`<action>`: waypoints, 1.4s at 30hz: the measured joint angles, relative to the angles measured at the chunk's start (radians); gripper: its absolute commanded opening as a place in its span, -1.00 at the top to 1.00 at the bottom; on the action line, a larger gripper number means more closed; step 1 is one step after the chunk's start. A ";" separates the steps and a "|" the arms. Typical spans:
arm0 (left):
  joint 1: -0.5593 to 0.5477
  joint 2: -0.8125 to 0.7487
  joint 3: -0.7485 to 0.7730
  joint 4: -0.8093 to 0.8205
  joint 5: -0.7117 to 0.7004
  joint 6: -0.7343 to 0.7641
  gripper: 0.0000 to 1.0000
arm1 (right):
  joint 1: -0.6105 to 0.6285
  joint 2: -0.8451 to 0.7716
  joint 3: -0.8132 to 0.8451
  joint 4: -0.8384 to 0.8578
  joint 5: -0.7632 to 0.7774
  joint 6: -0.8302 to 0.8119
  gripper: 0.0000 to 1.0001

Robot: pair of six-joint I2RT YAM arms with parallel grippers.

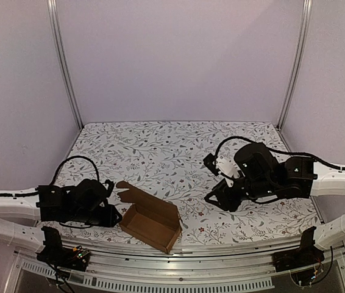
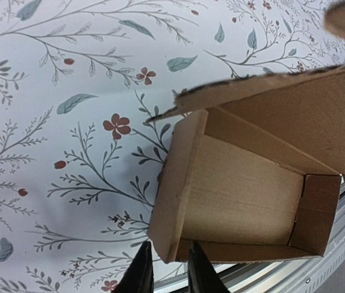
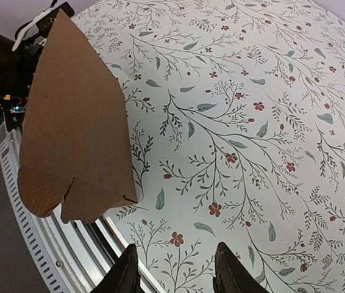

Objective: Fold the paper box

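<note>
Lab robot booth: plain walls (image 1: pixel 178 55), aluminium posts (image 1: pixel 63 61), floral tablecloth (image 1: pixel 160 152).

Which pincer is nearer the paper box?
Left. The left pincer straddles an end wall of the paper box; the right pincer hangs open to its right, clear of it, above the floral tabletop.

Soft even light; paper box (image 2: pixel 245 183) edges blurred.

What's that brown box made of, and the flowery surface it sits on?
The paper box: plain brown cardboard with a matte finish; the left wrist view shows thin folded walls and raw, slightly fuzzy cut edges. The table cover: a smooth white sheet printed with leaves and red flowers; cloth or vinyl, the look leaves it open.
</note>
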 measured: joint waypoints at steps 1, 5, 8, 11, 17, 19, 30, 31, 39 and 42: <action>-0.012 -0.013 -0.002 -0.011 -0.010 -0.017 0.62 | 0.000 -0.006 -0.010 0.001 0.002 0.008 0.22; -0.049 -0.082 -0.028 -0.040 -0.052 -0.090 0.82 | 0.000 -0.027 -0.056 0.021 0.007 0.032 0.34; -0.055 -0.128 -0.069 -0.058 -0.084 -0.149 0.96 | 0.000 -0.029 -0.090 0.037 0.006 0.054 0.62; -0.056 -0.150 -0.101 -0.066 -0.116 -0.193 0.98 | 0.005 -0.029 -0.119 0.067 -0.003 0.084 0.89; -0.052 -0.150 -0.156 0.003 -0.138 -0.224 1.00 | 0.069 0.034 -0.192 0.185 -0.014 0.169 1.00; -0.043 -0.135 -0.190 0.052 -0.125 -0.225 1.00 | 0.100 0.076 -0.215 0.229 -0.022 0.205 1.00; 0.032 -0.030 -0.225 0.241 -0.076 -0.187 1.00 | 0.151 0.311 -0.248 0.492 -0.129 0.396 1.00; 0.039 -0.024 -0.229 0.260 -0.071 -0.181 1.00 | 0.151 0.333 -0.248 0.517 -0.142 0.412 1.00; 0.049 0.040 -0.248 0.348 -0.024 -0.154 1.00 | 0.151 0.444 -0.249 0.651 -0.193 0.500 1.00; 0.049 0.056 -0.251 0.367 -0.014 -0.150 1.00 | 0.150 0.479 -0.248 0.690 -0.196 0.526 1.00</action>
